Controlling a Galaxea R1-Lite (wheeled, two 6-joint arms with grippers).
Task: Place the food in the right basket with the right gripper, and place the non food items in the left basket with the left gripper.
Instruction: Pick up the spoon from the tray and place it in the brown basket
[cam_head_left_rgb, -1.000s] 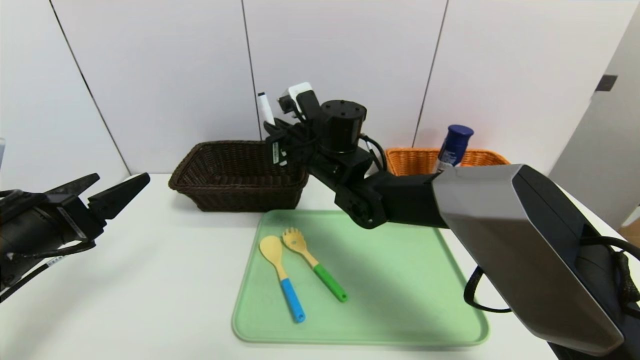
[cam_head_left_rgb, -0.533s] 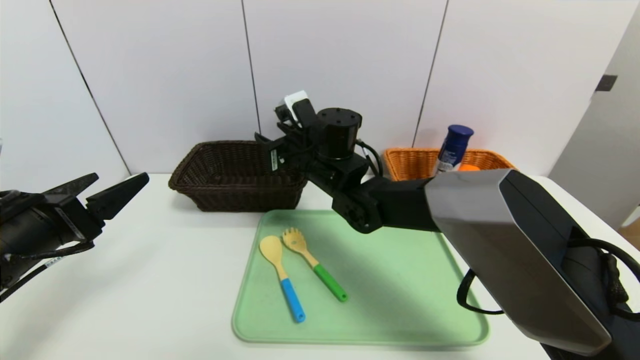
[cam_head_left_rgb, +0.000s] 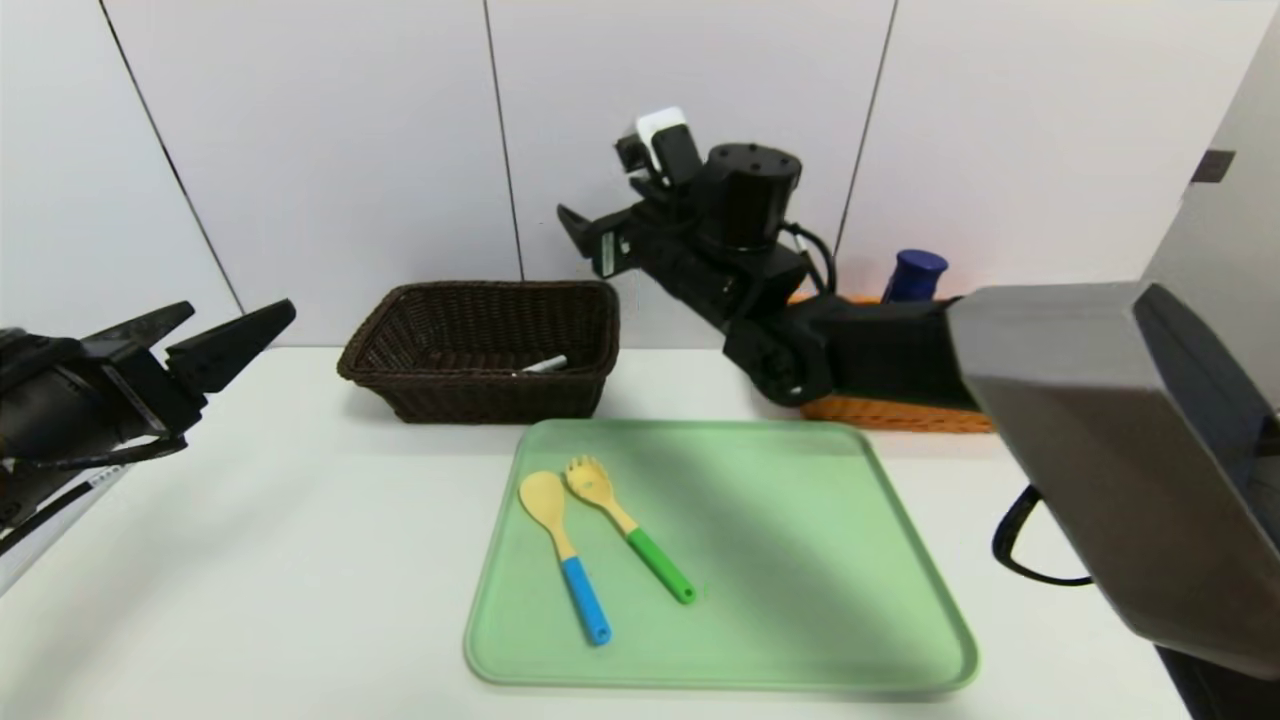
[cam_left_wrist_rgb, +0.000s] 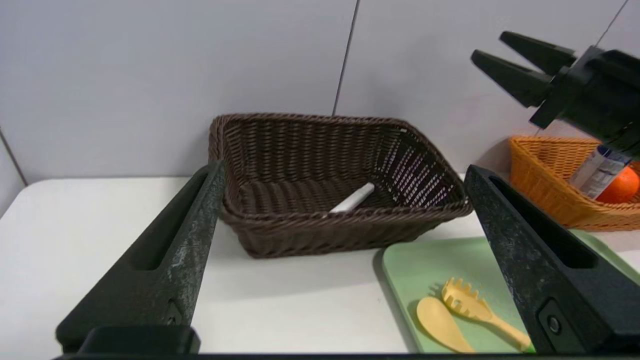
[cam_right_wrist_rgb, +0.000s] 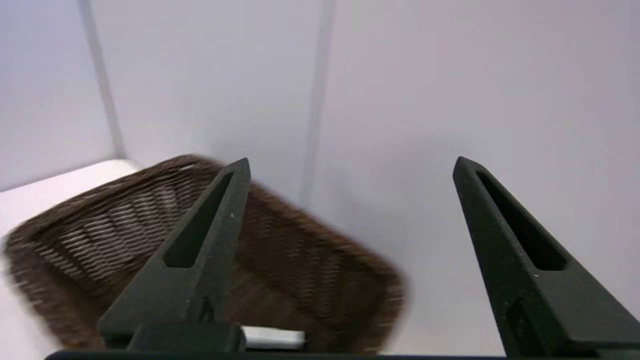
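The green tray (cam_head_left_rgb: 800, 560) lies in front of the dark brown basket (cam_head_left_rgb: 480, 350), carrying the spoon (cam_head_left_rgb: 566, 545) and fork (cam_head_left_rgb: 628, 540). The orange basket (cam_left_wrist_rgb: 550, 175), right of it, holds bottle (cam_left_wrist_rgb: 597, 170) and orange fruit (cam_left_wrist_rgb: 622, 185). Above the brown basket the right gripper (cam_head_left_rgb: 585, 235) is spread wide and empty; the left gripper (cam_head_left_rgb: 215, 335) waits wide to its left. The marker (cam_left_wrist_rgb: 352, 197) lies inside

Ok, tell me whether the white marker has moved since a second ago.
Yes. It was upright in the right gripper above the dark brown basket's back rim; now the marker lies inside that basket, and the gripper is open above it.
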